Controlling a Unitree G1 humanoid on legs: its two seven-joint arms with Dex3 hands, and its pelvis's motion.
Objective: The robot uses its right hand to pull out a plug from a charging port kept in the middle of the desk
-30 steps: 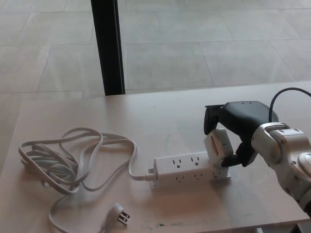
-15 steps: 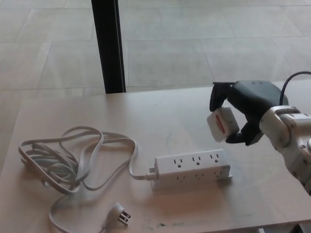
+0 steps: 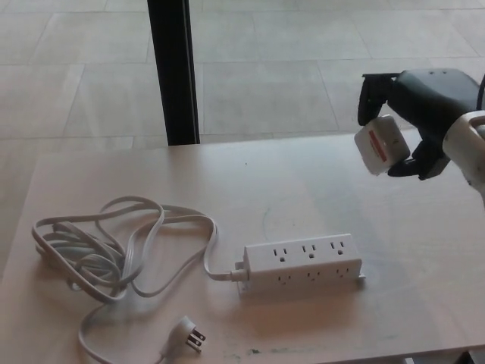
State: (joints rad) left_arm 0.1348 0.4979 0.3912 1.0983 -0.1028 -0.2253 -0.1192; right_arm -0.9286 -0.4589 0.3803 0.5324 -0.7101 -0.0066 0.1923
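Head view: The right hand (image 3: 413, 114) is now high up at about 2 o'clock in the picture, well above the bench (image 3: 424, 227). Its black fingers (image 3: 371, 95) are clamped on the white plug (image 3: 381, 144). A second ago the plug was still sitting in the right end of the strip (image 3: 301, 263). Half a second ago it had just come free, close above the strip. Now it is well apart from the strip, up and to the right.

That means the pull is done. The plug is out and the sockets on top of the strip all look empty.

The strip lies flat near the middle of the bench, at about 5 o'clock, and has not moved. Its white cord (image 3: 114, 243) lies in loose loops at 8 o'clock, with its own end plug (image 3: 189, 334) lying flat at 7 o'clock.

The left hand is not in the picture.

What is left, I think, is only to put the plug down somewhere safe.
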